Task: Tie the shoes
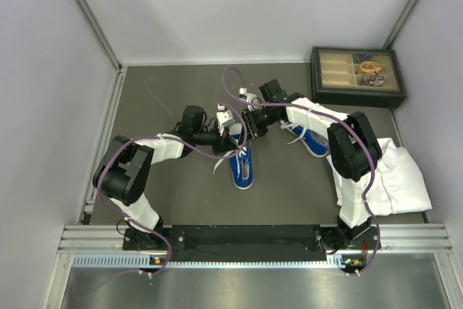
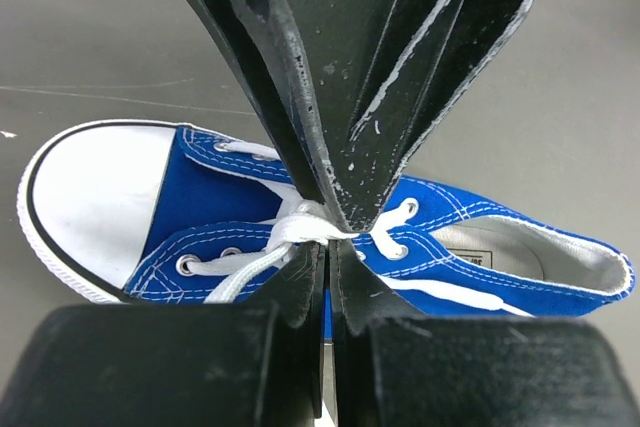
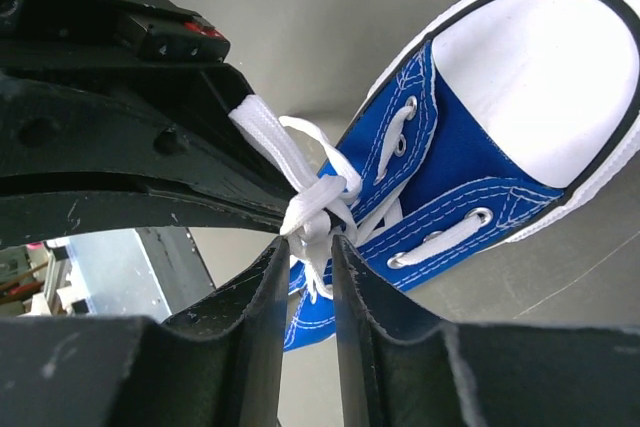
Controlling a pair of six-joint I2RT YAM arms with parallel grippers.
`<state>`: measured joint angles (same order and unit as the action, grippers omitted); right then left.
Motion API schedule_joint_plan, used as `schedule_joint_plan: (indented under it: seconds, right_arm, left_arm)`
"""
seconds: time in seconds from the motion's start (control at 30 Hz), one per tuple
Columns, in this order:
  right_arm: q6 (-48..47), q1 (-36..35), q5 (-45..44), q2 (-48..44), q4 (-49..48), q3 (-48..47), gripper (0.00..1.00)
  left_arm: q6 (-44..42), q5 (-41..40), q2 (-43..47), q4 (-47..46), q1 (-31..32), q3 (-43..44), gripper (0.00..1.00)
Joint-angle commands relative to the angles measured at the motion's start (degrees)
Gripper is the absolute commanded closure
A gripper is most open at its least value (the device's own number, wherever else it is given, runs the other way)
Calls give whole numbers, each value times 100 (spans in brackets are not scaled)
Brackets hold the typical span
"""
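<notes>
One blue shoe (image 1: 243,167) with a white toe cap lies mid-table, and both grippers meet over its laces. My left gripper (image 2: 333,245) is shut on a white lace (image 2: 297,228) just above the eyelets; the right arm's fingers (image 2: 380,97) come down from above and meet it tip to tip. My right gripper (image 3: 310,239) has its jaws a little apart, with the bunched lace knot (image 3: 318,209) sitting between the tips. A lace end (image 3: 262,125) runs up along the left arm's finger. The second blue shoe (image 1: 312,141) lies under the right arm.
A white cloth (image 1: 396,175) is spread at the right, beneath the right arm. A dark compartment box (image 1: 357,75) with small items stands at the back right. Grey walls close in the table on three sides.
</notes>
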<state>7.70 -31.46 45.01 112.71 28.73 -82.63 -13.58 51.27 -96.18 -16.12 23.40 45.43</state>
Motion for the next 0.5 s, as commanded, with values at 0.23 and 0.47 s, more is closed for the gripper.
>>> schedule_joint_plan:
  seconds: [0.23, 0.47]
  right_arm:
    - [205, -53, 271, 14, -254, -218, 75]
    - [267, -44, 315, 24, -289, -183, 76]
  left_arm:
    - [-461, 296, -129, 293, 77, 317, 100]
    - [-680, 410, -173, 486, 95, 396, 99]
